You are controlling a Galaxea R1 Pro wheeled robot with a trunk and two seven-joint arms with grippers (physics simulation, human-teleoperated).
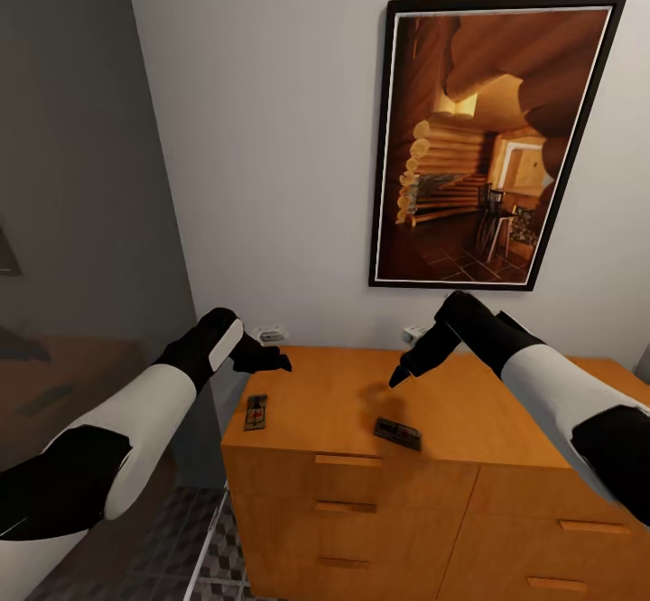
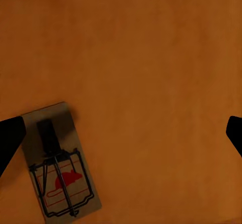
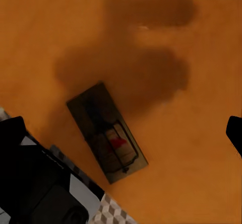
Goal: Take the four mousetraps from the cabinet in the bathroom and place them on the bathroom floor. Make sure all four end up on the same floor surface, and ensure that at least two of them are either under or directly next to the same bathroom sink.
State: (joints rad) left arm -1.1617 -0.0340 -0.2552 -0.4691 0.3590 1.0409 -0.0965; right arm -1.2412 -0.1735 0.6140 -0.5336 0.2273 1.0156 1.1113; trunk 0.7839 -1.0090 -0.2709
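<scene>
Mousetraps: two in view, both flat on the cabinet (image 1: 506, 420) top. Left mousetrap (image 1: 255, 412), light wood, wire frame and red mouse mark visible, lies near the top's left edge, below the left claw (image 1: 271, 362). In the left wrist view this mousetrap (image 2: 58, 166) sits by one fingertip, not touching; that claw is spread wide, empty. Second mousetrap (image 1: 397, 433), darker in shadow, lies near the front edge, below the right claw (image 1: 402, 374). In the right wrist view the mousetrap (image 3: 107, 131) sits between the spread fingertips, claw empty, hovering above. Log-cabin picture (image 1: 492, 141) on the wall behind. Patterned bathroom floor (image 1: 221, 556) beside the cabinet.
</scene>
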